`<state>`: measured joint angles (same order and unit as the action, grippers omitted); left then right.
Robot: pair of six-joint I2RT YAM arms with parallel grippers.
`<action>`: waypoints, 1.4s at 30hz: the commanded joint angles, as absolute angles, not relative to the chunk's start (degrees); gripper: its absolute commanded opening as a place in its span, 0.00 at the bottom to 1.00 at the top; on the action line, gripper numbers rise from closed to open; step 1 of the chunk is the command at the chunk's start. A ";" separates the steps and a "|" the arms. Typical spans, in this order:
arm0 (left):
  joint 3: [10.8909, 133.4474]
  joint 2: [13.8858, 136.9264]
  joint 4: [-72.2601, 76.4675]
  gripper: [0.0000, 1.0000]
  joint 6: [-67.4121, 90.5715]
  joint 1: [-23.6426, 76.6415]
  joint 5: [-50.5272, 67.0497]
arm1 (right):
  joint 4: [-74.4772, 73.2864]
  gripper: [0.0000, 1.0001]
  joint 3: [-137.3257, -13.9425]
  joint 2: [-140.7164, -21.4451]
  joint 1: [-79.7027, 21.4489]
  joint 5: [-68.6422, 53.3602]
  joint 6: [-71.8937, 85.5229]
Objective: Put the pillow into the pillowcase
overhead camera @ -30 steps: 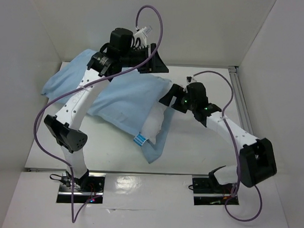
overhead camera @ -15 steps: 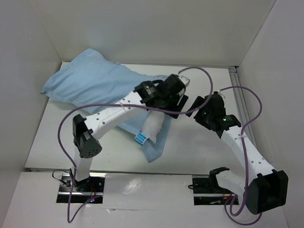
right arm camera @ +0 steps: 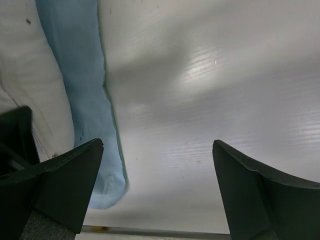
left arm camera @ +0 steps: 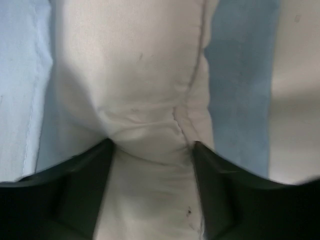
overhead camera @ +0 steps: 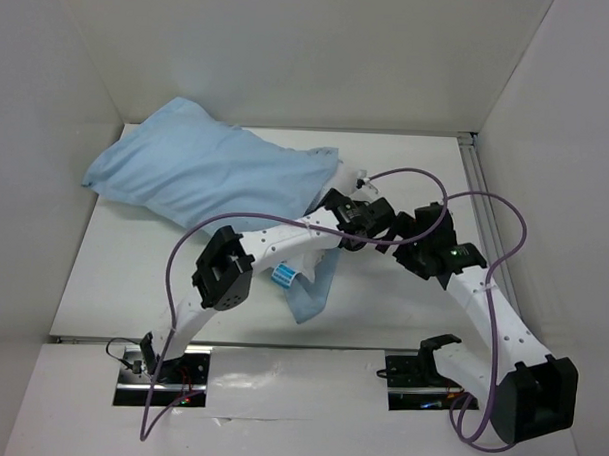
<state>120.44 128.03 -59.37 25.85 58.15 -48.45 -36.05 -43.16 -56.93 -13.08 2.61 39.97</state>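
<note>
White table [overhead camera: 392,306], matte, faintly ridged in close view. Plain white walls enclosing it: back wall [overhead camera: 390,61], left wall [overhead camera: 36,179], right wall [overhead camera: 567,147]. Metal rail [overhead camera: 483,199] along table's right edge. Glossy white ledge [overhead camera: 299,388] at near side.

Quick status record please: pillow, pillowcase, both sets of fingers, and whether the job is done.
pillow: mostly covered by the pillowcase; its white end with the striped label sticks out
pillowcase: pale blue, wrinkled, running toward the far left
left fingers: either side of the exposed pillow end, cloth bunched between them; cannot tell if gripping
right fingers: open, empty, over bare table beside the pillowcase edge
job: not finished
</note>
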 commanded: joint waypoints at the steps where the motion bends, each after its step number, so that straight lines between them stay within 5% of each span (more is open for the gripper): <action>1: 122.17 131.91 -60.64 0.70 27.33 56.69 -58.96 | -34.55 0.98 -41.84 -55.20 -12.74 0.62 41.04; 5: 124.88 132.97 -60.64 0.00 26.91 54.41 -61.00 | -33.49 0.98 -40.78 -55.20 -12.74 0.62 41.04; 10: 128.40 128.24 -61.69 0.00 26.89 50.63 -52.49 | -32.17 0.98 -41.92 -56.77 -12.74 0.62 39.82; 15: 130.96 116.48 -59.96 0.00 26.89 44.49 -22.24 | -29.36 0.98 -43.85 -58.01 -12.74 -1.93 36.58; 25: 126.04 98.19 -50.89 0.00 29.96 23.39 18.15 | -9.51 0.92 -52.11 -65.46 -12.74 -20.38 35.15; 36: 111.89 91.76 -39.47 0.00 36.64 16.79 30.14 | 0.99 0.85 -75.03 -93.91 -25.65 -20.74 38.59; 42: 109.86 90.53 -35.86 0.00 39.02 16.26 31.46 | 4.37 0.76 -74.90 -103.87 -28.12 -17.23 43.94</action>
<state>108.47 94.30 -45.32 36.10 16.97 26.24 0.21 -75.75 -101.36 -27.46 -19.44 40.77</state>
